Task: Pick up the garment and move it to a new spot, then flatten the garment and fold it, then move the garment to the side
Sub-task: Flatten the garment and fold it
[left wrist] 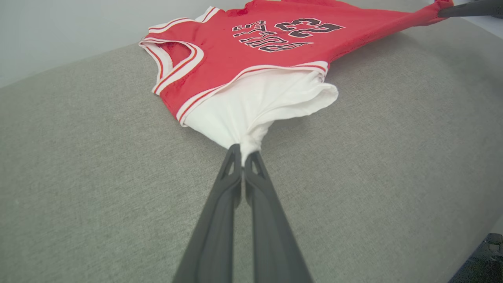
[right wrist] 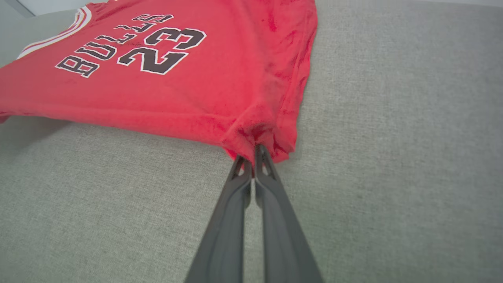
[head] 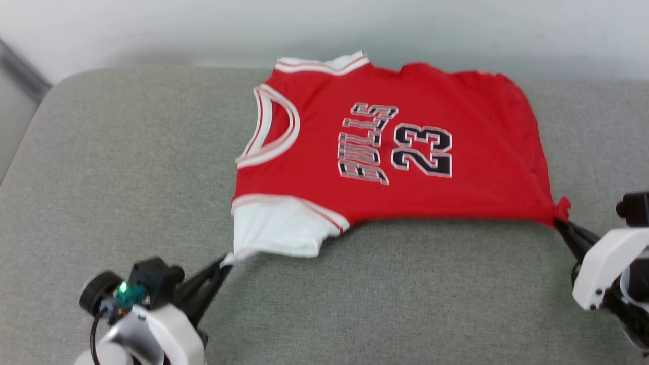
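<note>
The garment (head: pixel 314 152), a red jersey shirt with white sleeves and a black "BULLS 23" print, lies spread on a grey cushion with its neck to the left. My left gripper (head: pixel 227 261) is shut on the edge of the near white sleeve (left wrist: pixel 251 106), pinched at the tips (left wrist: pixel 244 151). At the right, my right gripper (head: pixel 560 220) is shut on the near red hem corner (right wrist: pixel 259 131), seen bunched at its tips (right wrist: pixel 253 151). The near edge of the shirt is pulled taut between the two and lifted slightly off the cushion.
The grey cushion (head: pixel 127 167) stretches wide around the shirt, with a rounded corner at the far left. A pale wall (head: pixel 203 25) runs behind its far edge, close to the shirt's far sleeve (head: pixel 324 63).
</note>
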